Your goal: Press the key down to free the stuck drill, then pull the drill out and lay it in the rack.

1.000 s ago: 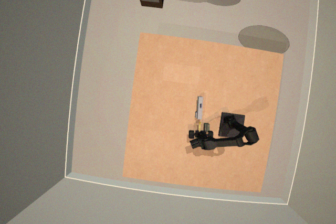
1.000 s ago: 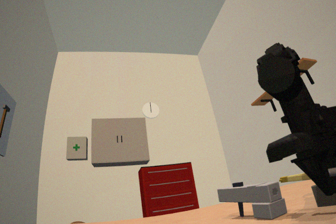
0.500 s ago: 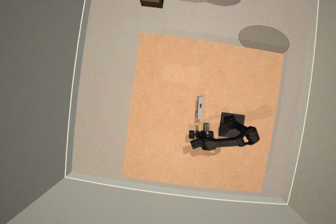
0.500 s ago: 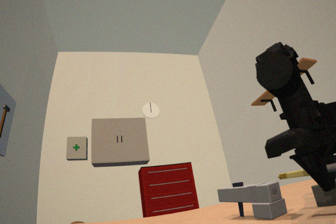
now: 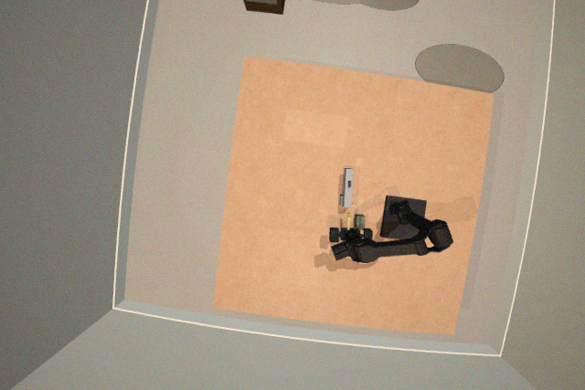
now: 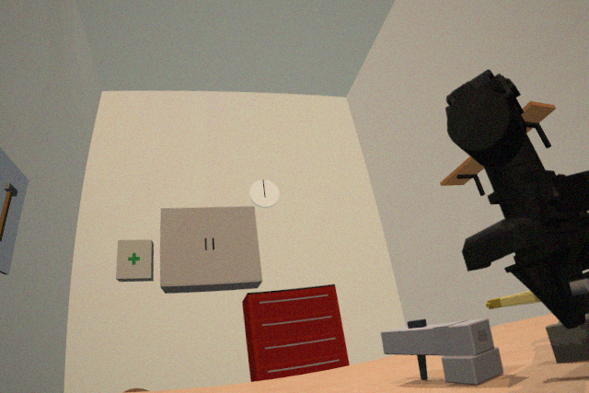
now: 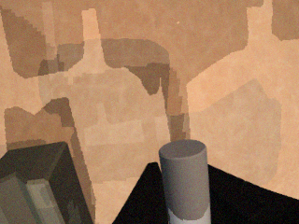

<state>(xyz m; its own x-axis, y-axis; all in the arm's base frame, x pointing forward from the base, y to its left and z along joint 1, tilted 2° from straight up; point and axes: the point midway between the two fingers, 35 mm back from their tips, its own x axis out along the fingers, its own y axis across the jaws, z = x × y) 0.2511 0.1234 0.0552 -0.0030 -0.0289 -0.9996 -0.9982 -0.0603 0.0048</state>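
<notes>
The grey housing (image 5: 348, 196) (image 6: 428, 340) stands on a lower block. The key (image 5: 349, 184) (image 6: 417, 323) has a dark cap just above the housing's top, and a dark stem shows beneath. My gripper (image 5: 352, 235) (image 7: 168, 168) is shut on the drill, whose yellow tapered part (image 5: 348, 220) (image 6: 513, 301) points towards the housing with a gap between them. The drill's grey round end (image 7: 183, 173) shows between the black fingers. The drill is roughly level, above the table. The dark grey-green rack (image 5: 359, 222) (image 6: 566, 345) (image 7: 37, 156) is beside and below my gripper. The fingertips are partly hidden in the exterior view.
The arm's dark base plate (image 5: 392, 229) lies on the table (image 5: 283, 187), to the right of the rack in the top view. The housing is beyond the drill's yellow tip. A red drawer cabinet (image 6: 297, 331) and wall cabinet (image 6: 209, 246) are in the background.
</notes>
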